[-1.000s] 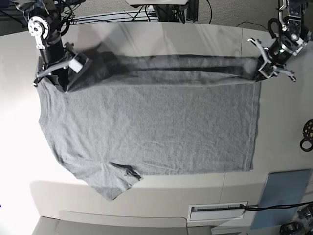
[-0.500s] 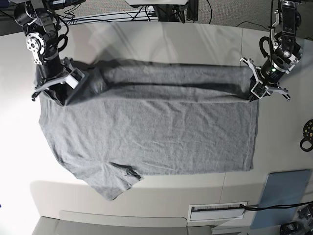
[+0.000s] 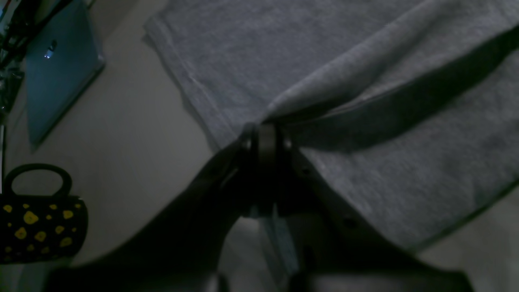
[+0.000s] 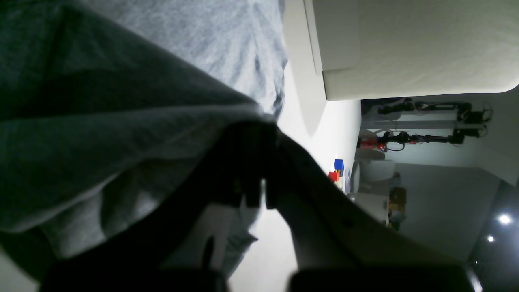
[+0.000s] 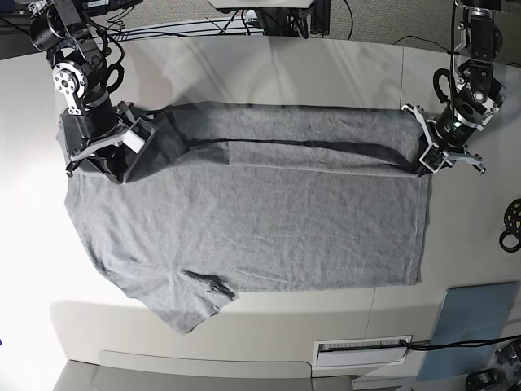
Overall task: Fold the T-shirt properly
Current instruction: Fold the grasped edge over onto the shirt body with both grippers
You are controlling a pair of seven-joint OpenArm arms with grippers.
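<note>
Left gripper [image 5: 431, 160] and right gripper [image 5: 124, 163] each pinched on far edge of T-shirt [image 5: 260, 228], lifted; rest lies flat on pale table [image 5: 269, 61]; cables behind; blue-grey pad [image 5: 476, 320] at near corner

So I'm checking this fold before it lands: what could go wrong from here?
The heather-grey cotton T-shirt hangs between two corner pinches, left gripper and right gripper; uneven travel could lay the fold crooked. The slack middle could land wrinkled. The near sleeve is bunched and may stay creased.
</note>
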